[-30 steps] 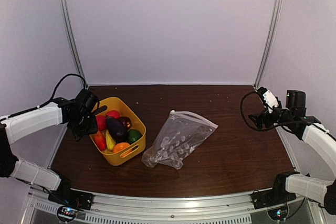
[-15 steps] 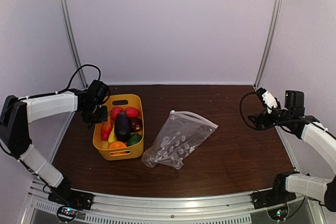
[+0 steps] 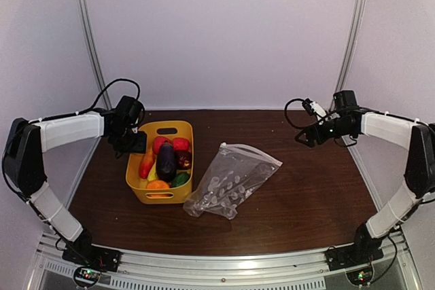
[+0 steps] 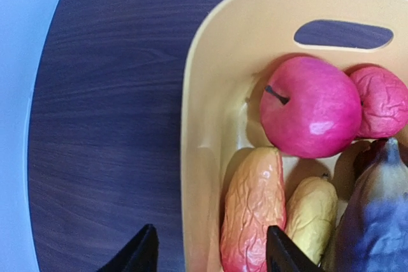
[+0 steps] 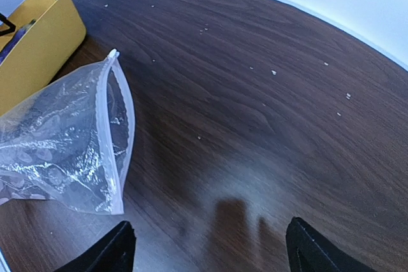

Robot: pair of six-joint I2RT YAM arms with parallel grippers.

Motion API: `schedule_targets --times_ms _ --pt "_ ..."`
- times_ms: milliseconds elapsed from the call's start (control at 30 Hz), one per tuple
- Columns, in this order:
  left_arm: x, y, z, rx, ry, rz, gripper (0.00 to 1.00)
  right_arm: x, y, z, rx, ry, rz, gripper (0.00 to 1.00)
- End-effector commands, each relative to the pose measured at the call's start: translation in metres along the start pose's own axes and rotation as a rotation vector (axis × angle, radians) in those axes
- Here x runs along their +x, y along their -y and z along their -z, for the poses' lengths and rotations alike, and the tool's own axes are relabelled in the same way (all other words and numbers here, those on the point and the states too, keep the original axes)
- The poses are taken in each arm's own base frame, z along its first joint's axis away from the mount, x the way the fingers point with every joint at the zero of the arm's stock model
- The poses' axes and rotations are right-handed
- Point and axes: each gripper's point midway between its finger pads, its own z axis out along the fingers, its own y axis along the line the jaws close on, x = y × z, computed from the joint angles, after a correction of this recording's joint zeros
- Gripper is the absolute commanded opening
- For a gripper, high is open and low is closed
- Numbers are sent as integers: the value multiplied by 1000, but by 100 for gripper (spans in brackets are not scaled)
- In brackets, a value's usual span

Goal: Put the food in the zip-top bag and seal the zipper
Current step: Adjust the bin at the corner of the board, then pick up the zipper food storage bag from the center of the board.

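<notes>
- Nothing of the task is looking done yet. The small plastic toy fruits and vegetables (image 3: 166,161), red, orange, yellow, green and dark purple, are all lying in the yellow plastic basket (image 3: 170,125), at 9 o'clock of the bag.
- The clear, crinkly, white-dotted zip-top bag (image 3: 231,178) is lying flat and looking empty near the middle of the dark brown wooden desk (image 3: 306,202). Its mouth is pointing toward 1 o'clock.
- The narrow clear zipper strip (image 5: 131,119) is gaping slightly in the right wrist view, so the sealing is waiting too, and every piece of food is yet to be carried over.
- The left claw (image 4: 211,254) is standing open and gripping nothing. One finger is sitting outside the basket's 9 o'clock wall and the other inside, beside an orange-red piece.
- The right claw (image 5: 210,250) is hanging wide open and empty above bare desk at 2 o'clock of the bag, apart from it.
- The basket is sitting near the desk's 9 o'clock edge, with the enclosure wall close behind the left arm, so I am judging that side tight.
- Bare desk is stretching from 3 to 6 o'clock of the bag, giving the right arm free room to reach the mouth.
- Basket and bag are lying near each other with their corners touching, which is making for a short carry.
</notes>
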Motion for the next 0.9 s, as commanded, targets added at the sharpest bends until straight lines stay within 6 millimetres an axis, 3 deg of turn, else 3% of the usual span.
schedule_targets --times_ms 0,100,200,400,567,733,867 --pt "-51 -8 46 -25 128 3 64 -18 -24 -33 -139 -73 -44 80" --pt "-78 -4 83 34 220 35 73 -21 -39 -62 -255 -125 -92 77" --pt "-93 19 110 198 294 46 73 -31 -61 -74 -406 -142 -104 74" --pt "-89 79 143 574 413 -72 70 -21 -101 -100 -550 -255 -35 70" --pt "-85 106 146 683 389 -114 68 -14 -114 -123 -581 -291 -58 67" --pt "-82 131 148 735 356 -117 67 -12 -124 -130 -651 -317 -91 56" --pt "-77 151 145 747 325 -121 66 -8 -135 -123 -723 -350 -99 32"
